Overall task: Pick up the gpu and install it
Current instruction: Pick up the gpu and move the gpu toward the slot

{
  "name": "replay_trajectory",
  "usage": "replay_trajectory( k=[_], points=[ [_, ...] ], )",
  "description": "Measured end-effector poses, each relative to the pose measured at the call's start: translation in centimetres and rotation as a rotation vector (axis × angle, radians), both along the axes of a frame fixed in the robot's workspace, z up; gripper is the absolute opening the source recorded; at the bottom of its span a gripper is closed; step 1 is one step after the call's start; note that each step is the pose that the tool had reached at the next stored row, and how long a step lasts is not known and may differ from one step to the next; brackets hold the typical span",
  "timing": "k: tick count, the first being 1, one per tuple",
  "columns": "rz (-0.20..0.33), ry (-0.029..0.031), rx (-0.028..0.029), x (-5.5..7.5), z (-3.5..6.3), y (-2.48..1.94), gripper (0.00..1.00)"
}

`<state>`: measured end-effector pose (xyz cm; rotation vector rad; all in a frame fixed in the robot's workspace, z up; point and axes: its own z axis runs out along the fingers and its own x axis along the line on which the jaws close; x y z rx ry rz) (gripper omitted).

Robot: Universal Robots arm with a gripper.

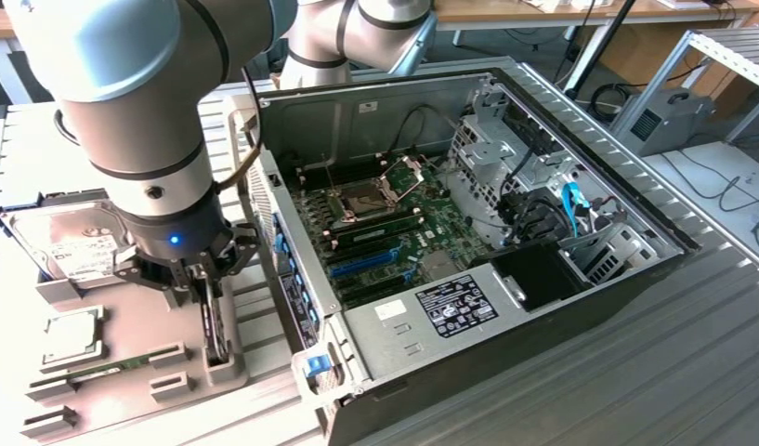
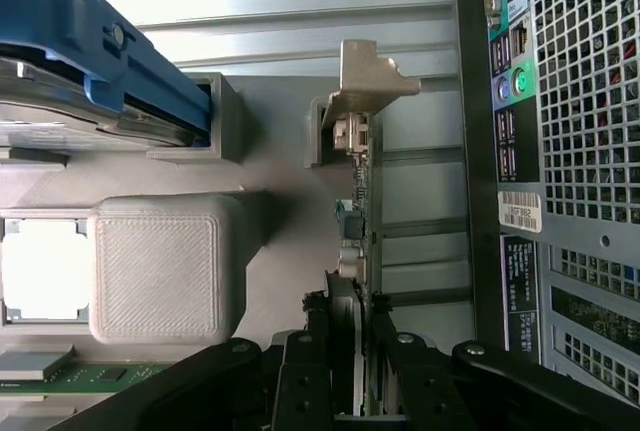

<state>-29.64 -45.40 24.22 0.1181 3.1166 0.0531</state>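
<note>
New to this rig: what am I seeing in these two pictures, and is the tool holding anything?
One picture comes from a camera off the arm; the other from a camera on its wrist, looking along the tool. The machine is a single robot arm. On the exterior view's left, a grey holder carries a hard drive, a memory stick and the gpu, standing on edge. On its right lies an open computer case. The tool is shut on the gpu's two faces.
</note>
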Motion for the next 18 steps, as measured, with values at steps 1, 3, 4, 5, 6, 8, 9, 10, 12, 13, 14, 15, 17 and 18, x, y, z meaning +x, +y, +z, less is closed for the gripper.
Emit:
replay_trajectory(
  k=[1,3,4,5,6,8,9,10,12,13,14,15,17,18],
  points=[
    [0.000,-0.0001,0.0001,0.00,0.08,0.00,0.26],
    [0.000,0.0000,-0.0001,0.00,0.25,0.00,0.26],
    [0.000,0.0000,0.0000,0.00,0.32,0.00,0.26],
    [0.000,0.0000,0.0000,0.00,0.38,0.00,0.26],
    [0.000,0.0000,0.0000,0.00,0.43,0.00,0.26],
    [0.000,0.0000,-0.0002,0.00,0.54,0.01,0.26],
    [0.000,-0.0001,-0.0002,0.00,0.58,0.00,0.26],
    [0.000,-0.0002,-0.0001,0.00,0.61,0.02,0.26],
    [0.000,0.0000,-0.0007,0.00,0.69,0.04,0.26],
    [0.000,0.0000,-0.0008,0.00,0.72,0.05,0.26],
    [0.000,0.0000,-0.0010,0.00,0.76,0.05,0.26],
    [0.000,0.0000,-0.0010,0.00,0.81,0.05,0.26],
    [0.000,0.0000,-0.0012,0.00,0.88,0.06,0.26],
    [0.000,-0.0001,-0.0012,0.00,0.90,0.06,0.26]
  ],
)
